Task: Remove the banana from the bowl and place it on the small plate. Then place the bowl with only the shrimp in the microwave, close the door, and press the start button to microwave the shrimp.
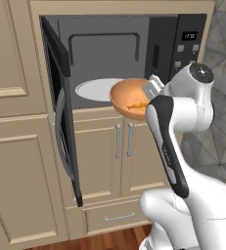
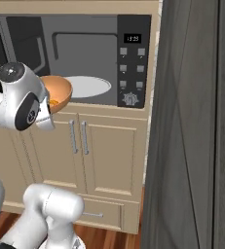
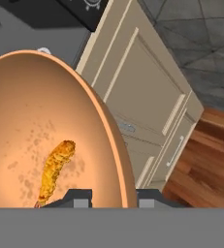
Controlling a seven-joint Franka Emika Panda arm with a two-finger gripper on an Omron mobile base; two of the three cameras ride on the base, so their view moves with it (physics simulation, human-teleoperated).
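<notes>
The gripper [image 3: 106, 199] grips the bowl [image 1: 129, 97] by its rim — shrimp [image 3: 55, 169] inside. The microwave [image 1: 119, 61] cavity lies straight ahead — door [image 1: 60, 112] swung wide open.

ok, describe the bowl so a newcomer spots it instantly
Find the open microwave set into the beige cabinets. At its front sill, right of the white tray, hangs the bowl, gripped by the claw. It is the one round orange-tan thing, with a shrimp inside.

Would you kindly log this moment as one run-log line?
gripper: shut on bowl | shrimp: in bowl | microwave door: open | bowl: at opening
</notes>
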